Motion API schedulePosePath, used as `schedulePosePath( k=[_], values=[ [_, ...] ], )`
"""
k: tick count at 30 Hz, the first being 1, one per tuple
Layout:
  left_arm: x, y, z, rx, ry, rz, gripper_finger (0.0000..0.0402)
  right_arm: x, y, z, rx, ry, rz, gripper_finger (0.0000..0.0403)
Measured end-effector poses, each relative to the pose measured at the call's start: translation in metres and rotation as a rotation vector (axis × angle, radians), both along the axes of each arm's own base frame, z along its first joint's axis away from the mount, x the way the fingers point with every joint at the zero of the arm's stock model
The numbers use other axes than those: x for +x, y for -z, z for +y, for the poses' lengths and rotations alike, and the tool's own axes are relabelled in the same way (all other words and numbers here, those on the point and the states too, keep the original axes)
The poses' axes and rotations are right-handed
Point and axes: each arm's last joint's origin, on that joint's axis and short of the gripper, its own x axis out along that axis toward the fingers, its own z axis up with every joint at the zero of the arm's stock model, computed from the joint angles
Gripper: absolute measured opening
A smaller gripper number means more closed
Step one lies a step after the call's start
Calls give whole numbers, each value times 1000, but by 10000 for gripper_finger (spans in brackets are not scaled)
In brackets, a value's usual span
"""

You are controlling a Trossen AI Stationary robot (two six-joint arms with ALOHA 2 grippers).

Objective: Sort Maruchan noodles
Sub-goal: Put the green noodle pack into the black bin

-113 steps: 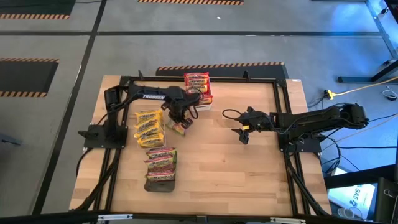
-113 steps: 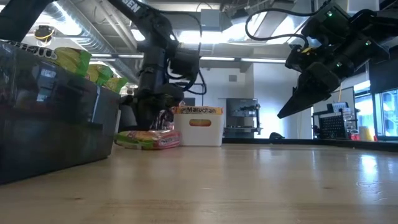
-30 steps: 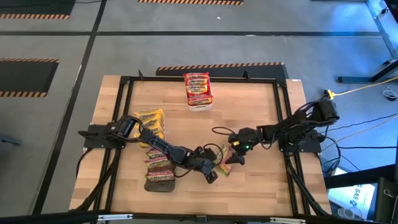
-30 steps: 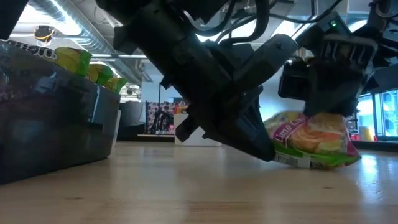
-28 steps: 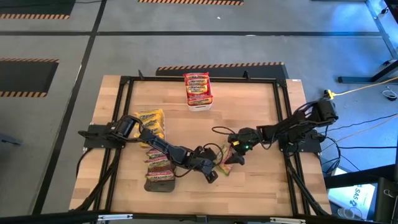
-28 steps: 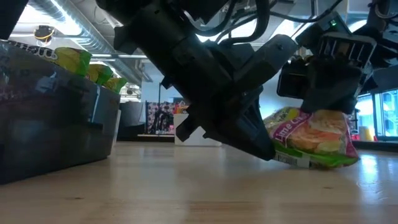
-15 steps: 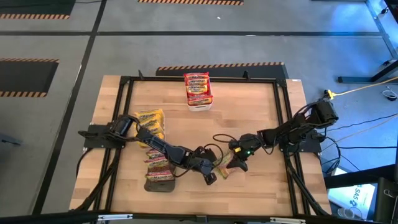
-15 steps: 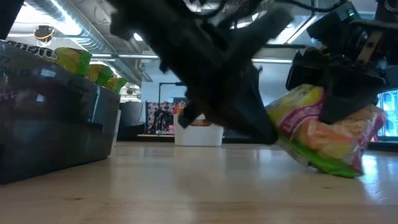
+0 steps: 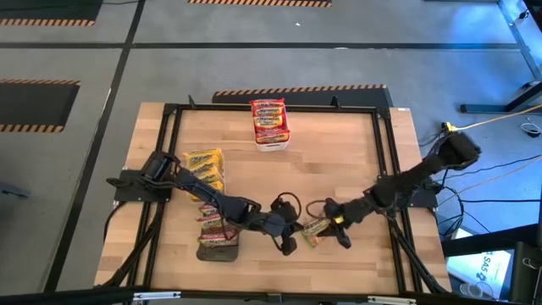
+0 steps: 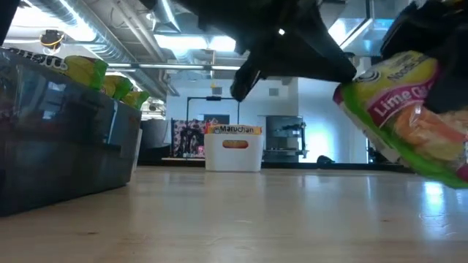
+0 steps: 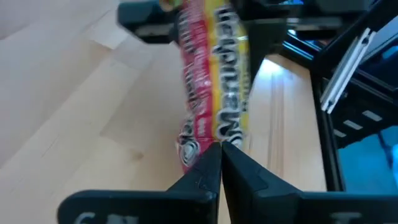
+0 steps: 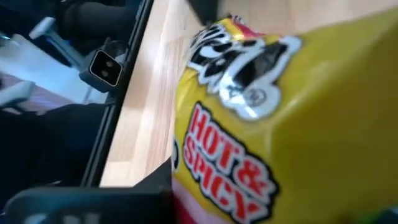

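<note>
The right gripper (image 9: 320, 230) pinches a noodle packet (image 9: 312, 230) at the counter's (image 9: 339, 152) six o'clock; the left gripper (image 9: 288, 246) has its jaws pressed together.

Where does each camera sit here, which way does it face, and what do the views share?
High: above the table, straight down; both arms, left gripper and right gripper at a noodle packet.
Low: table height, level toward a white bin; arms overhead.
Left wrist: past its shut fingers to the noodle packet.
Right wrist: close against the noodle packet.
Shared: all four show that noodle packet.
</note>
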Motion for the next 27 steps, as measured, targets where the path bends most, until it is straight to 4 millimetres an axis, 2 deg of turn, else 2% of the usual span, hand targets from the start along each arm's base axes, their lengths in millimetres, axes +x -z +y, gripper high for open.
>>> schedulePosePath(
  k=[3, 6, 18, 22, 27],
  values=[
    [4, -1, 7, -54, 19, -9, 20, -7, -2, 10, -57, 25, -35, 90],
    [9, -7, 13, -114, 76, -64, 49, -13, -2, 18, -83, 21, -49, 87],
    [16, -19, 18, -98, 132, -195, 220, -18, -3, 26, -119, 23, -81, 87],
    [16, -18, 18, -92, 129, -188, 237, -16, -7, 27, -92, 20, -127, 91],
    [20, -3, 17, -104, 135, -169, 237, -13, -9, 24, -88, 29, -141, 88]
  ],
)
